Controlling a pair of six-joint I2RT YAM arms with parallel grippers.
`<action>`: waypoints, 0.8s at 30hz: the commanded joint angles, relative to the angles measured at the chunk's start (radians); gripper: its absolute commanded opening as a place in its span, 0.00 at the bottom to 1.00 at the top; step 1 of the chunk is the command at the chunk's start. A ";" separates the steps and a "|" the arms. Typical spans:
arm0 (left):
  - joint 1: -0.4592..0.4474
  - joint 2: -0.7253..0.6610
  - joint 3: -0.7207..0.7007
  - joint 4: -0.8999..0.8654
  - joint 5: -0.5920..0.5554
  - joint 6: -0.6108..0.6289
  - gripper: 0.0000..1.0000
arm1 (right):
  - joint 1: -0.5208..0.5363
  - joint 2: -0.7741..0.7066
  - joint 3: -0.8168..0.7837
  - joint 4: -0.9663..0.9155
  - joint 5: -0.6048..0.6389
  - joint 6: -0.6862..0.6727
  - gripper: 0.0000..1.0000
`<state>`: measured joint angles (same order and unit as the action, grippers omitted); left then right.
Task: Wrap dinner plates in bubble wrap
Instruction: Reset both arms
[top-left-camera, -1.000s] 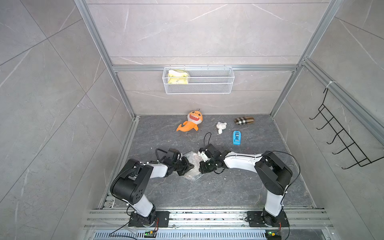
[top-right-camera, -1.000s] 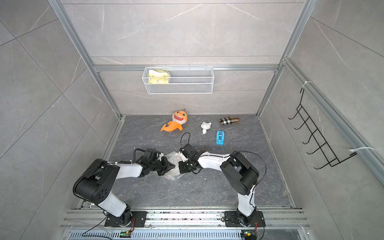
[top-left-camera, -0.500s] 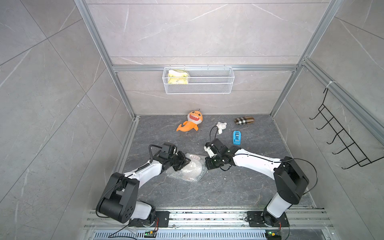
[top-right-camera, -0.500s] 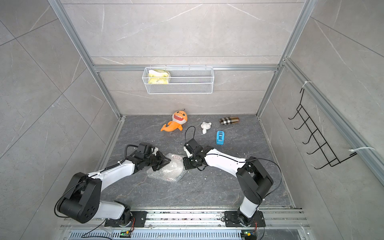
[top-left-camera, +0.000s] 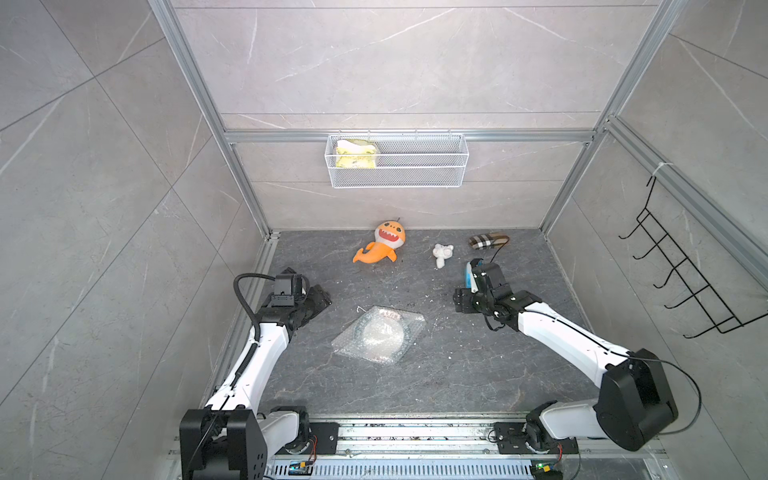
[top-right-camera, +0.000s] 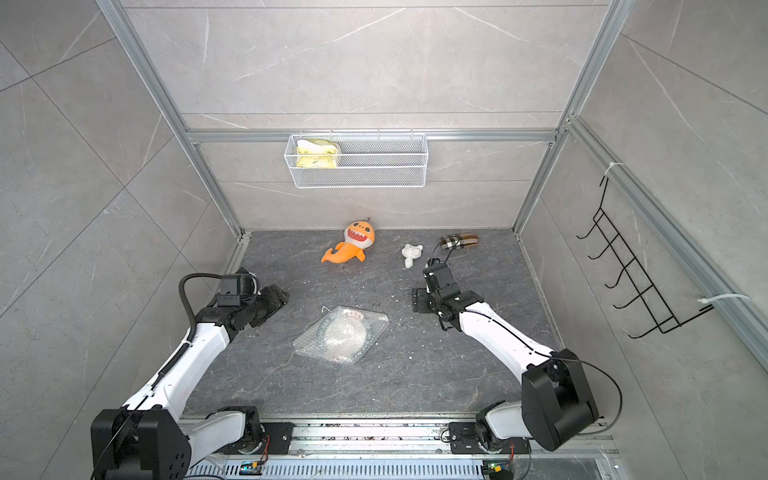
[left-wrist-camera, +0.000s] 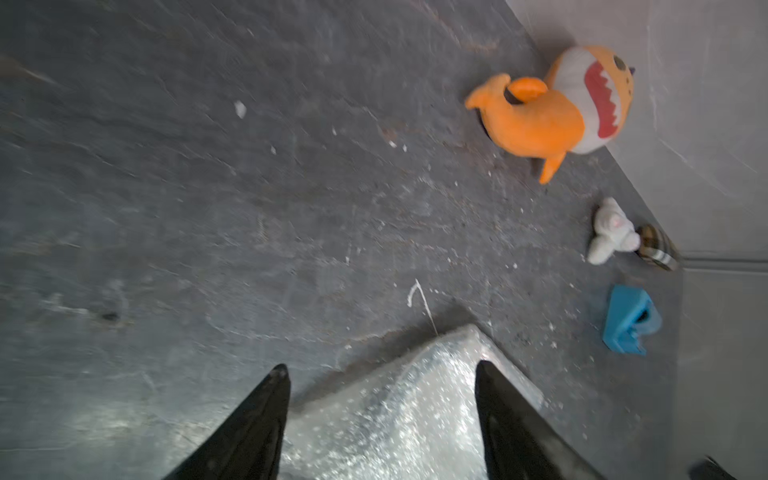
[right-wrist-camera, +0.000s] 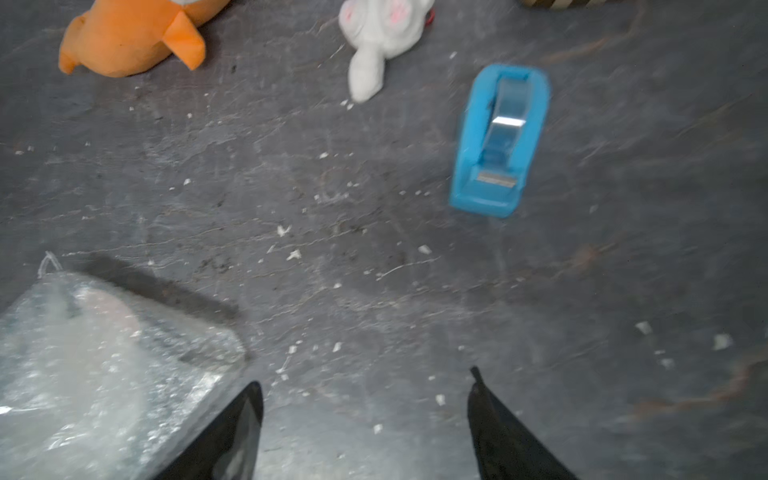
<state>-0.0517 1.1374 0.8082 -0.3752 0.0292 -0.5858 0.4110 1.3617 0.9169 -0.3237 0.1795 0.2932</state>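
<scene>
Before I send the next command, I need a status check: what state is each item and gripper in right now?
dinner plate: lying flat, covered by the bubble wrap.
bubble wrap: folded over the plate, not held.
left gripper: open, empty.
right gripper: open, empty.
tape dispenser: upright, untouched.
shark plush: lying down, untouched.
wire basket: hanging, yellow item inside.

White arms (top-left-camera: 266, 353), black joints (top-left-camera: 631, 399), black ribbed cable (top-left-camera: 240, 293).
</scene>
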 joint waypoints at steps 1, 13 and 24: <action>-0.002 -0.022 -0.069 0.184 -0.259 0.258 0.79 | -0.053 -0.053 -0.081 0.123 0.184 -0.071 0.95; -0.002 0.038 -0.469 0.917 -0.283 0.509 0.90 | -0.185 -0.169 -0.551 0.741 0.384 -0.089 1.00; 0.076 0.382 -0.482 1.327 -0.202 0.565 0.93 | -0.222 0.006 -0.638 1.217 0.204 -0.263 1.00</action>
<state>-0.0090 1.4693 0.2974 0.7906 -0.1963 -0.0364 0.2043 1.3216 0.3145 0.6807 0.4606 0.1017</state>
